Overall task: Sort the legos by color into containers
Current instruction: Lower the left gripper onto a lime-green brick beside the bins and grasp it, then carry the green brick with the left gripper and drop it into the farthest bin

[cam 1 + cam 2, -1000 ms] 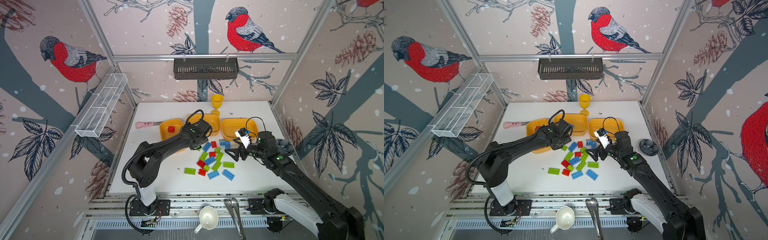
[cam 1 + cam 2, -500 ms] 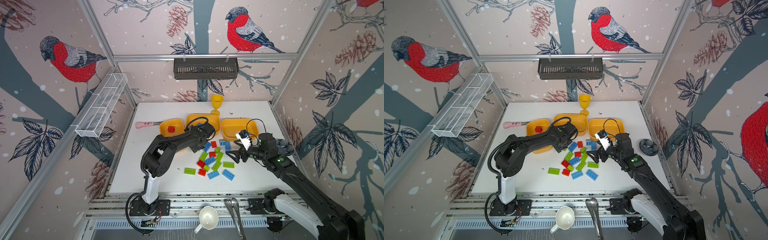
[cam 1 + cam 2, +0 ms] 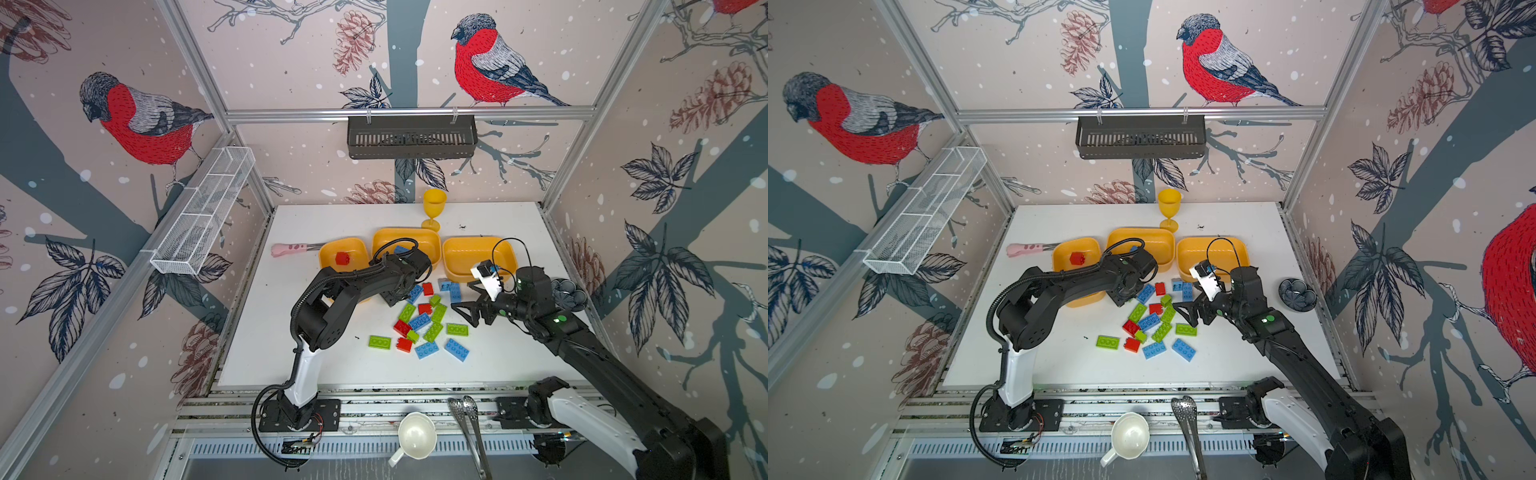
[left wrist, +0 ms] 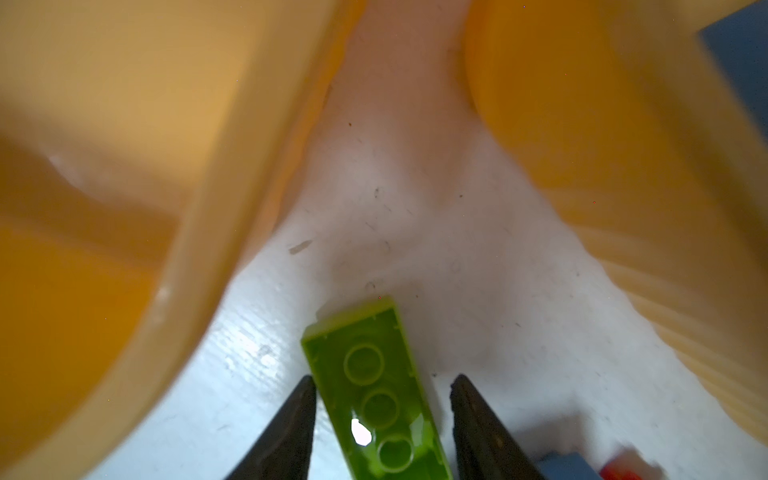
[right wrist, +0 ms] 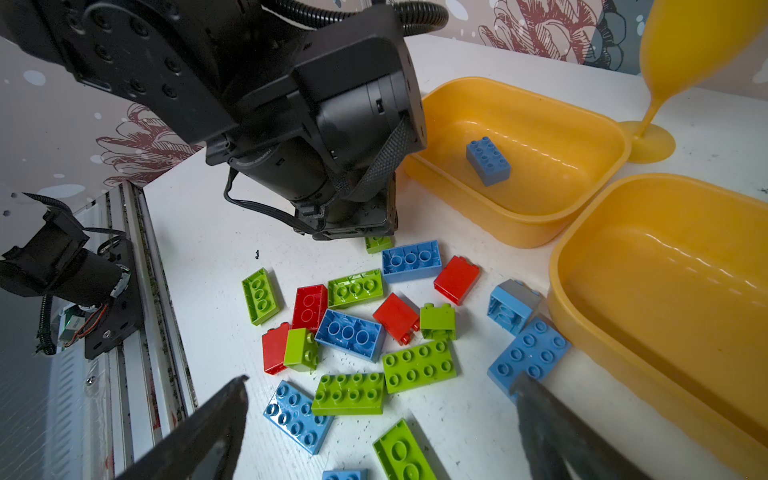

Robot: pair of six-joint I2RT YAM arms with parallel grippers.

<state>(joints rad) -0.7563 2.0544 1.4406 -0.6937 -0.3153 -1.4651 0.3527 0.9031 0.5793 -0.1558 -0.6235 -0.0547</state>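
Red, blue and lime green legos [image 3: 424, 322] lie loose in a heap mid-table. Three yellow-orange containers stand in a row behind them. The left one [image 3: 360, 248] holds a red brick [image 3: 342, 258], the middle one [image 5: 519, 232] a blue brick [image 5: 488, 160], and the right one [image 3: 478, 245] shows no brick. My left gripper [image 4: 383, 377] is down at the heap's far left edge. Its jaws straddle an upside-down green oblong brick [image 4: 374, 399] on the table, with a gap on one side. My right gripper [image 5: 380, 379] hangs wide open above the heap's right side, holding nothing.
A yellow goblet [image 3: 433, 208] stands behind the trays and a pink-handled tool [image 3: 291, 249] lies left of them. A dark small bowl [image 3: 568, 293] sits at the right edge. A white cup [image 3: 415, 436] and tongs [image 3: 469, 419] lie past the front edge.
My left gripper has come straight down at the heap, its jaws narrowing around the green brick. The right gripper has barely moved.
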